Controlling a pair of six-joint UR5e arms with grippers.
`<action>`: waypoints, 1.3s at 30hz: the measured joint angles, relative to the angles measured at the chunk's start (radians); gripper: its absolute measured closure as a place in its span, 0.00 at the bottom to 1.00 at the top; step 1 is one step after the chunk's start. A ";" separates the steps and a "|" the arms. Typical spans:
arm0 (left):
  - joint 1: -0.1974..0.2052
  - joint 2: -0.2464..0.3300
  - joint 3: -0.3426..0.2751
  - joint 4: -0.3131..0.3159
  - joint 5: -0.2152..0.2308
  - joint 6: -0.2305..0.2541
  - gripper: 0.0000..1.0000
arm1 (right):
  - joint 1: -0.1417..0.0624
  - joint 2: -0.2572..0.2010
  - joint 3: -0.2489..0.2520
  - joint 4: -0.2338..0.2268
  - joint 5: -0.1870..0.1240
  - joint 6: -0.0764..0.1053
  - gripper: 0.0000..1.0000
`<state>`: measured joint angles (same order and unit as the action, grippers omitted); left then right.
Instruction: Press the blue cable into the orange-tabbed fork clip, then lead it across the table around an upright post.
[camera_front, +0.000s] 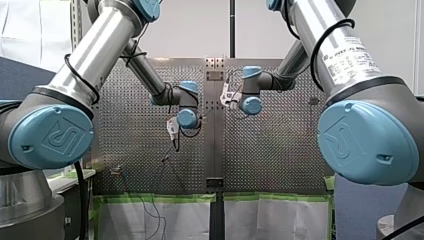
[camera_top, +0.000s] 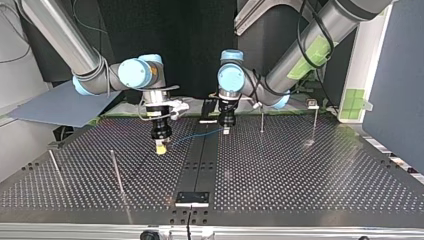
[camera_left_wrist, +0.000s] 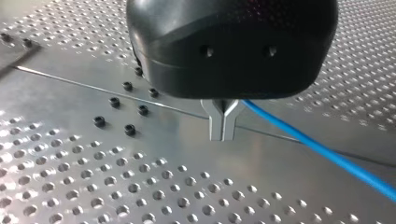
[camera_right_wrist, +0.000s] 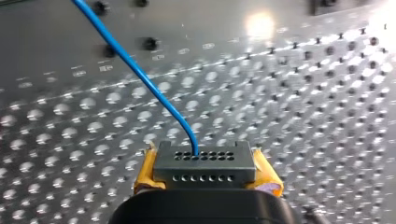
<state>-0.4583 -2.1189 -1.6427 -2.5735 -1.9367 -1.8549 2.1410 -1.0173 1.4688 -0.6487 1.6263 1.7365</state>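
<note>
Perforated steel makes up the counter (camera_front: 280, 150), which in the front view rises like a wall behind both arms. My left claw (camera_front: 175, 142) points down over it just left of the middle seam, and my right claw (camera_front: 226, 97) sits higher, just right of that seam. Their fingers are too small here to read.

From the top view, my right claw (camera_top: 160, 147), yellow at its tip, stands close over the counter (camera_top: 300, 175) left of the dark middle strip. My left claw (camera_top: 226, 131) stands just right of that strip. The blue cable (camera_top: 197, 135) hangs in a shallow line from one claw to the other, crossing the strip. Four thin upright posts stand apart from it: two behind at the right (camera_top: 261, 121) (camera_top: 314, 122), two nearer at the left (camera_top: 116, 172) (camera_top: 54, 167).

In the left wrist view, the metal fingers of my left claw (camera_left_wrist: 223, 135) are pressed together, and the blue cable (camera_left_wrist: 327, 154) comes out at their root and slants away above the counter (camera_left_wrist: 116, 186). Black screw heads (camera_left_wrist: 114, 101) sit beside the claw.

In the right wrist view, my right claw (camera_right_wrist: 205, 163) is closed on the grey perforated block between the yellow pads (camera_right_wrist: 144, 172), and the blue cable runs down into it, above the counter (camera_right_wrist: 303, 93).
</note>
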 joint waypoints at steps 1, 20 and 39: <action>-0.001 0.000 0.005 -0.002 0.000 -0.003 1.00 | 0.000 -0.006 0.000 0.000 0.000 0.000 1.00; -0.025 0.009 0.149 -0.080 0.001 -0.049 1.00 | -0.013 -0.103 -0.001 0.021 0.007 -0.001 1.00; -0.048 0.041 0.241 -0.145 0.001 -0.064 1.00 | -0.041 -0.155 -0.001 0.030 0.011 0.006 1.00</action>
<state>-0.5064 -2.0775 -1.4013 -2.7186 -1.9361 -1.9188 2.1003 -1.1727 1.4674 -0.6185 1.6369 1.7422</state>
